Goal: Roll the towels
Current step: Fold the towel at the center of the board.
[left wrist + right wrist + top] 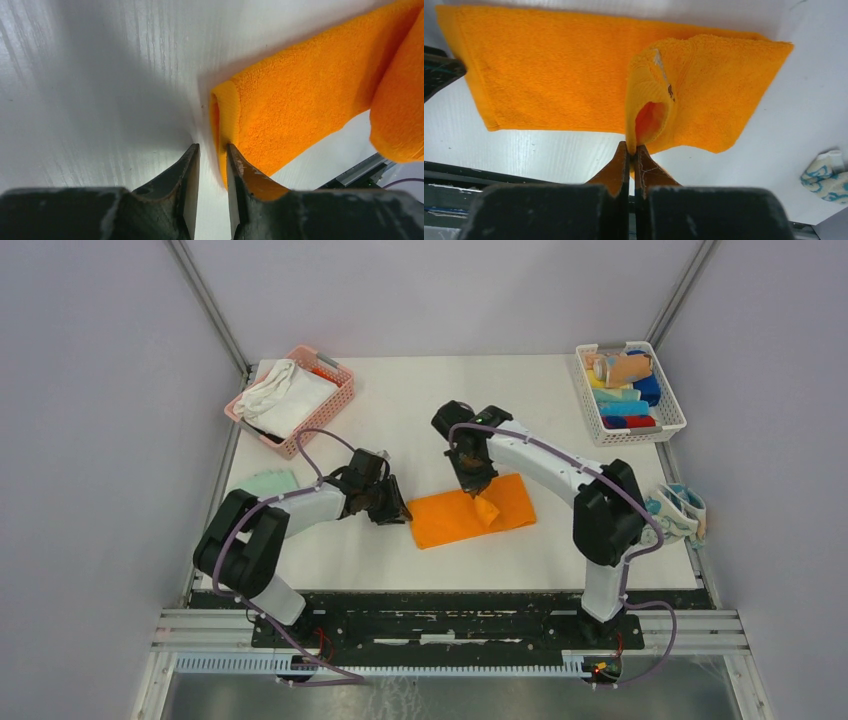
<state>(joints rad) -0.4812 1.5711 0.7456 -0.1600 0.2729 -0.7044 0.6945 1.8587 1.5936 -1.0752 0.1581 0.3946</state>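
Lifted fold of orange towel [549, 65] pinched tight in right end effector [629, 146]; left end effector [212, 150] jaws narrowly apart, gripping nothing, at towel's left edge.

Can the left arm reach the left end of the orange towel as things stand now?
Probably yes: the left tool sits right at that end of the orange towel, jaws slightly apart, with nothing blocking it.
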